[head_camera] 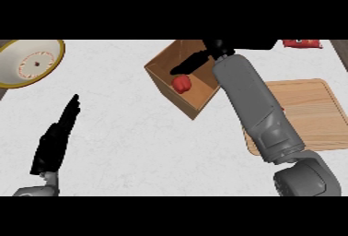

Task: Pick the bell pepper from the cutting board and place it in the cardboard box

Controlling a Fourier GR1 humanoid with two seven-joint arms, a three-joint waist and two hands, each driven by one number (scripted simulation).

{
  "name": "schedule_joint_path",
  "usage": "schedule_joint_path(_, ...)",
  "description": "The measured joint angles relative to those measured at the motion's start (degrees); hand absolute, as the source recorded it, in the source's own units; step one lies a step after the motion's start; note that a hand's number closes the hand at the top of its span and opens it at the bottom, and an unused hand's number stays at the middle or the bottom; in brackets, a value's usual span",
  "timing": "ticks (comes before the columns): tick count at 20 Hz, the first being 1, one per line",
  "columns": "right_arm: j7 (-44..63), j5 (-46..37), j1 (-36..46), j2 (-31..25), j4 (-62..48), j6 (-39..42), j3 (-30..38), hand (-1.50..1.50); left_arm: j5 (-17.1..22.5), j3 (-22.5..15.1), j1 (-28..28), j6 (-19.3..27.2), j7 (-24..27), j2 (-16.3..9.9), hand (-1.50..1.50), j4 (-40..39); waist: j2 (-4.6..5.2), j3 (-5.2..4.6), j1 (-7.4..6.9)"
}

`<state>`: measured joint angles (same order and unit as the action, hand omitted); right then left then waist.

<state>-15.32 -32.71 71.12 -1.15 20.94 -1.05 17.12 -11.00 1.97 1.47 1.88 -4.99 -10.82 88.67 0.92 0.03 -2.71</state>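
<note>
Left hand (55, 138), at 8 o'clock, rests with fingers straight. Bell pepper (181, 83) lies inside the cardboard box (194, 103) at 12 o'clock, right hand (192, 62) above it, fingers extended, apparently released. Pepper judged light, rigid, glossy-slick; grasp across its body. Cutting board (309, 110) at 3 o'clock.

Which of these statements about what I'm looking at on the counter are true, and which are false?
1. The bell pepper lies inside the cardboard box. True.
2. The cutting board has the pepper on it. False: the visible board is bare, and the pepper is in the box.
3. The right hand reaches into the box above the pepper. True.
4. The left hand holds a bowl. False: it rests open at the lower left, holding nothing.
5. A bowl sits at the upper left of the counter. True.
</note>
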Motion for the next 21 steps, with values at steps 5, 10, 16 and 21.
schedule_joint_path(5,-2.3,7.6,0.7,-4.2,-0.7,2.7,7.7,-1.5,-0.3,-0.3,0.0,0.1,-0.3,0.4,0.0,0.5,0.17,0.02,0.04)
schedule_joint_path(10,-2.9,12.0,0.5,-10.8,-2.5,3.6,13.0,-1.5,-0.5,-0.5,-0.2,0.3,0.2,0.7,0.0,0.4,0.32,0.02,-0.1)
schedule_joint_path(16,-3.7,15.3,-1.4,-21.4,-5.1,8.1,17.3,-1.5,-0.4,-0.1,0.7,0.2,-0.1,0.7,0.0,0.3,0.61,0.07,-0.36)
schedule_joint_path(21,-5.7,16.6,-3.4,-29.2,-7.0,14.8,18.9,-1.5,-0.7,-0.7,1.3,0.0,-0.7,1.0,0.0,0.6,0.96,0.16,-0.97)
